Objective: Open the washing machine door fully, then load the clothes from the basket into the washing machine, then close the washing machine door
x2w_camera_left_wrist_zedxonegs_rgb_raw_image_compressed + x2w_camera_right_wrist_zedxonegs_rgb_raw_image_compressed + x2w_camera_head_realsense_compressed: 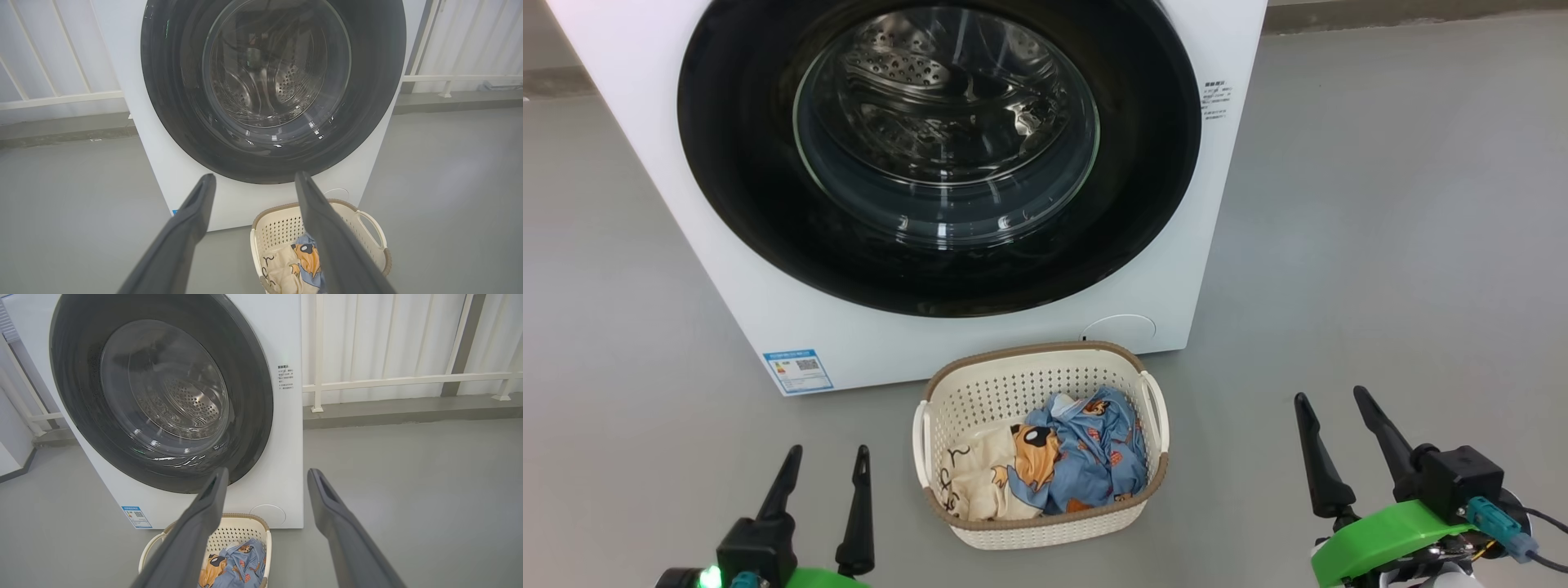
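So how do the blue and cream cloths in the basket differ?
The blue cloth carries orange-brown dog prints; the cream cloth has black markings. The blue cloth fills the right side; the cream cloth lies at the left. Both lie crumpled in the basket.

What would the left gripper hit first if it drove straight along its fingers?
Most likely the closed washing machine door, near its lower black rim: the left gripper, open, aims there in its wrist view. The basket lies below that line. Depth is unclear.
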{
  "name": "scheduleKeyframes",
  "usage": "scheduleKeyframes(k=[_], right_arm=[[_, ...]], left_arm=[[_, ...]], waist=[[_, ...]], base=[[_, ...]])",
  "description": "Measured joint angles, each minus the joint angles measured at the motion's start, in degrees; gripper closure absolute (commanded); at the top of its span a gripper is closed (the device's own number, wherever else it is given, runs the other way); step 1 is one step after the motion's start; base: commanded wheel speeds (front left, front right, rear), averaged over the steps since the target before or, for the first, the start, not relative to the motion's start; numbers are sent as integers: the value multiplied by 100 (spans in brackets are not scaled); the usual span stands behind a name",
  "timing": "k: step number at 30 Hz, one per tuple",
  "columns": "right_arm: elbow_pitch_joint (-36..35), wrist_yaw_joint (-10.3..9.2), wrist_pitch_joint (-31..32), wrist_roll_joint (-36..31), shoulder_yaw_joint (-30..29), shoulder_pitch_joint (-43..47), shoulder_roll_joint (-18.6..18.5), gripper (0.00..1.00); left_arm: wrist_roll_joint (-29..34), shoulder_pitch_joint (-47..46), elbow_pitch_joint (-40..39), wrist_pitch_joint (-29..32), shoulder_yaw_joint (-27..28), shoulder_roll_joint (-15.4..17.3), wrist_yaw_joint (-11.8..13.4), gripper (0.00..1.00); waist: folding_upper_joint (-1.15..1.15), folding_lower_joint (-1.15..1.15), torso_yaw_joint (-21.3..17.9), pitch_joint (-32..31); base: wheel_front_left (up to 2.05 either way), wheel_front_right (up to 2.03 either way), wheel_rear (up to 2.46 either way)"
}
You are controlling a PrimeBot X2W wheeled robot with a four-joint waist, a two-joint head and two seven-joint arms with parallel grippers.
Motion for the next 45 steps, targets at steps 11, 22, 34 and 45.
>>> scheduleKeyframes(k=[11,22,34,45], right_arm=[[222,0,-5,-504,15,-123,-9,0],[293,0,-5,-504,9,-123,-11,0],[342,0,-5,-503,21,-123,-11,0],[378,0,-5,-493,43,-123,-11,0]], left_arm=[[149,-1,231,-120,-15,-11,-94,0],[116,-1,297,-129,-15,-18,-111,0],[73,-1,308,-143,-12,-24,-138,0],[35,-1,310,-143,-12,-25,-160,0]], waist=[[0,0,-19,-13],[0,0,-12,-30],[0,0,19,-65],[0,0,27,-42]], base=[[0,0,0],[0,0,0],[0,0,0],[0,0,0]])
